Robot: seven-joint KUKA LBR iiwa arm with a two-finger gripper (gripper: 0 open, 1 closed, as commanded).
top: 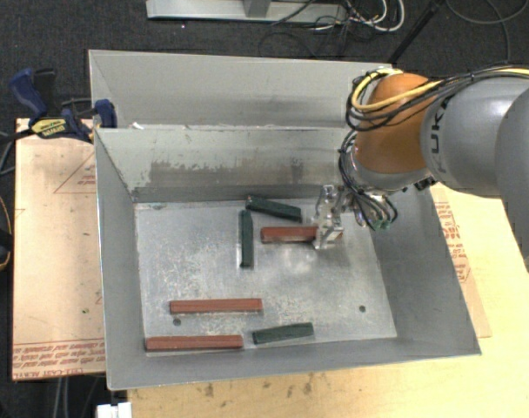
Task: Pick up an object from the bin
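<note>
Short red-brown bar [286,233] is lying flat on the floor of the bin [334,294], toward the back and a little right of the middle, running left to right. Its right end is reaching the end effector [329,233], which is hanging low over the floor right at that end. From this angle I cannot tell whether the end effector is set wide or narrow, or whether it is actually gripping the bar.

Just behind the short red-brown bar, a slanted dark green bar [275,208] is lying near the back wall. Just left of it, another dark green bar [245,239] is lying front to back, its side close to the short bar's left end.

Well apart from these, toward the front left, a long red-brown bar [216,306] is lying left to right. A second long red-brown bar [193,343] is lying in front of it, along the front wall. A small dark green bar [283,333] is resting just right of that one, slightly tilted.

Above the end effector, an orange cover [391,138] is wrapping the wrist, with cables [369,94] looping over it, and the grey arm [486,138] is reaching in from the right.
</note>
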